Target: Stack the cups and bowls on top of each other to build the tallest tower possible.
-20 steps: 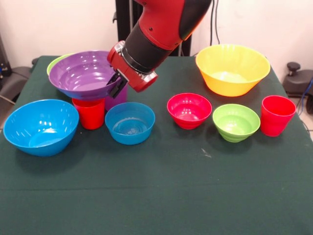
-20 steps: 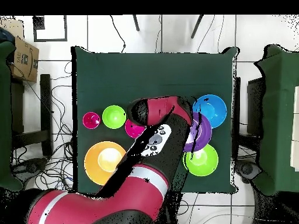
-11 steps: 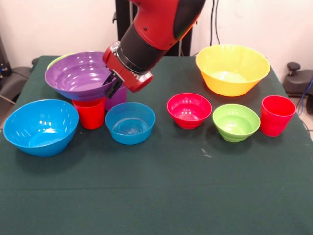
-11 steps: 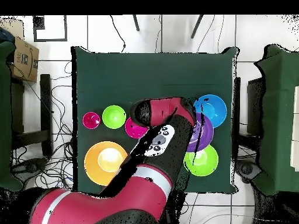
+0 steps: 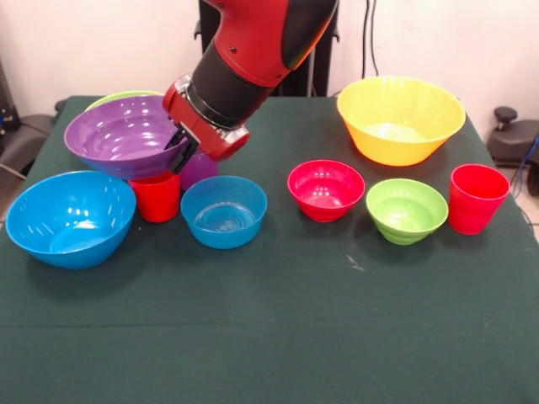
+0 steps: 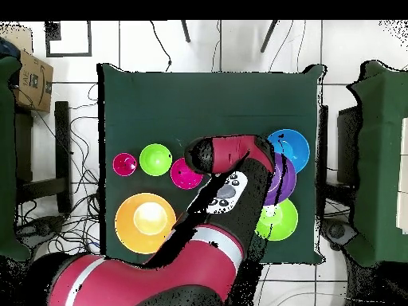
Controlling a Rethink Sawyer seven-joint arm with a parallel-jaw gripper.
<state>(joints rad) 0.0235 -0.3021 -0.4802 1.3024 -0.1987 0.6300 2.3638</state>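
Observation:
My gripper [image 5: 183,153] is shut on the right rim of the large purple bowl [image 5: 122,135], which hangs tilted above the table's left part. Its underside overlaps the top of a red cup [image 5: 156,196]; whether they touch I cannot tell. A purple cup [image 5: 199,169] stands just behind the gripper, partly hidden. Behind the purple bowl peeks the rim of the large lime green bowl [image 5: 126,95]. In front are the large blue bowl [image 5: 67,217] and the small blue bowl [image 5: 223,210]. From above, the arm hides the gripper; the purple bowl [image 6: 284,178] lies between the blue bowl [image 6: 292,147] and the lime green bowl [image 6: 280,221].
On the right stand a small red-pink bowl [image 5: 326,189], a small lime green bowl [image 5: 407,210], a second red cup [image 5: 477,198] and the big yellow bowl [image 5: 400,118]. A cardboard box [image 6: 30,78] sits off the table.
The arm has swung left in the front view, carrying the purple bowl with it over the red cup and toward the large blue bowl. Everything else stayed put.

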